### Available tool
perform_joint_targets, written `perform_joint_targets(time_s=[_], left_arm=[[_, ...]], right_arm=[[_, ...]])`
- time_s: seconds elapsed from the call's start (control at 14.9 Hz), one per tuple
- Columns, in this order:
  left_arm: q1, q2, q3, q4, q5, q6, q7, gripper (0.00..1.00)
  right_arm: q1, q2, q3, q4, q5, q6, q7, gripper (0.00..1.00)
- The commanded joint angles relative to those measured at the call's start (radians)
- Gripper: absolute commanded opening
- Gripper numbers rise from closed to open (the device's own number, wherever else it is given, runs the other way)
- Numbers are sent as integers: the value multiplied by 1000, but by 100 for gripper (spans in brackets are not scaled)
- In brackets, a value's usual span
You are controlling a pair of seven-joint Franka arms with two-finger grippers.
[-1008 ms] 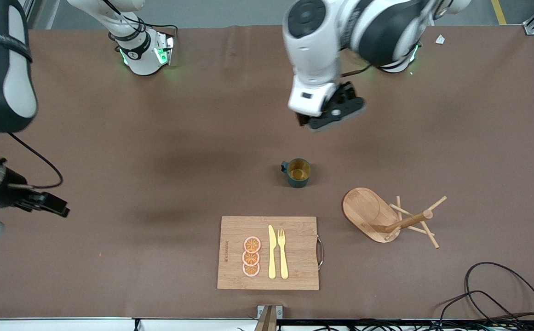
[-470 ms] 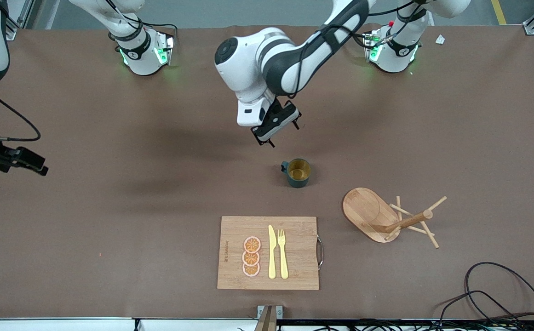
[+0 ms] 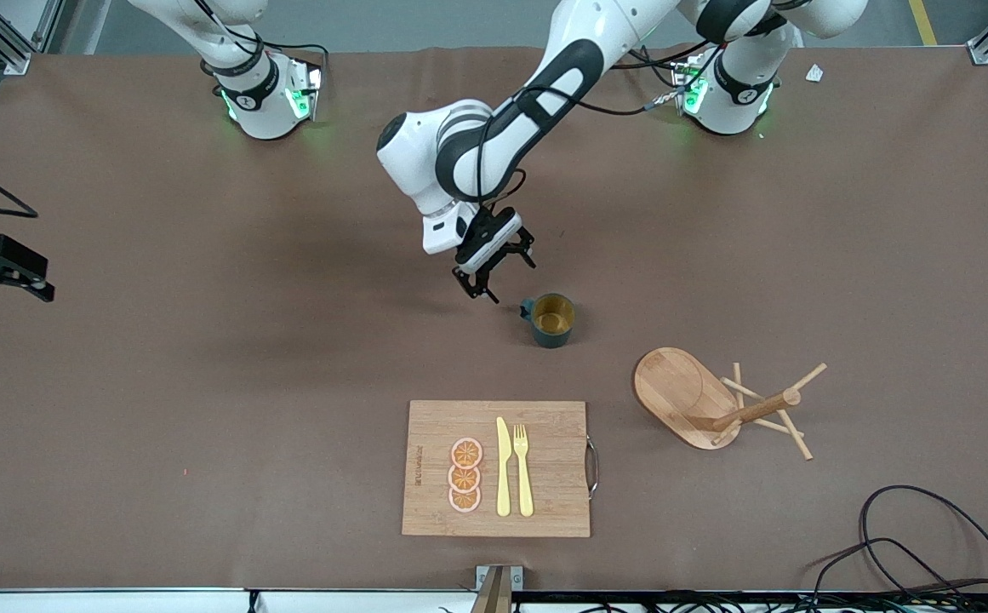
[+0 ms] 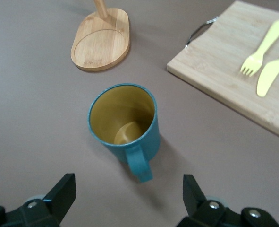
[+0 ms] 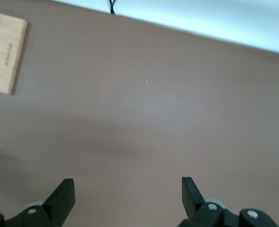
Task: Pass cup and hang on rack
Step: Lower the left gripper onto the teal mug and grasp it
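Since the earlier frames your left arm swung down from near its base, so the left pincer (image 3: 498,274) hung low over the table (image 3: 204,383), just beside the cup (image 3: 552,319) on its handle side. Its fingers (image 4: 63,191) were spread wide with nothing between them, and in the left wrist view the cup (image 4: 125,125) sat ahead of the gap, not yet inside it.

You had the cup upright on the table near the middle, mouth up, tan inside showing, handle turned toward the right arm's end. It sat farther from the front camera than the cutting board (image 3: 494,468), and apart from it.

Your rack (image 3: 719,409) stood upright, toward the left arm's end and nearer to the front camera than the cup. Its oval base (image 4: 100,40) lay flat, and the post and pegs rose above it. The cup was not touching it.

On the board you had three orange slices (image 3: 465,475), a yellow knife (image 3: 503,468) and a yellow fork (image 3: 523,470) side by side.

Your right pincer (image 3: 8,268) had drawn back to the right arm's end, over bare table, fingers (image 5: 61,196) spread and holding nothing.
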State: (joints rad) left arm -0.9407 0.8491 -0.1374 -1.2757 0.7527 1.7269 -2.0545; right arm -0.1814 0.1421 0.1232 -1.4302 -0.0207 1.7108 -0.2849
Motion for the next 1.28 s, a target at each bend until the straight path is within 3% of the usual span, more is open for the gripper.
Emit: perform_joint_targets(time_s=[0.0,0.34,0.87,1.01,1.21], left_arm=[[-23,83,38,105,17,5,-74,100],[-70,146,131,110,17,43,-150,90],[-70,166,130,104,13,22,-190,62],[-70,166,128,104,10,-1,-190,56],[-70,163,127,104,-21,-30,-190,40]], right_arm=[[6,-3,16,13,-15,-39,94,100],[13,-3,15,31,-54,-48,199,100],[-9,-12,15,28,-33,-114,191,100],[-15,-12,15,28,7,-115,226,100],[-18,-15,10,28,38,-125,230,100]])
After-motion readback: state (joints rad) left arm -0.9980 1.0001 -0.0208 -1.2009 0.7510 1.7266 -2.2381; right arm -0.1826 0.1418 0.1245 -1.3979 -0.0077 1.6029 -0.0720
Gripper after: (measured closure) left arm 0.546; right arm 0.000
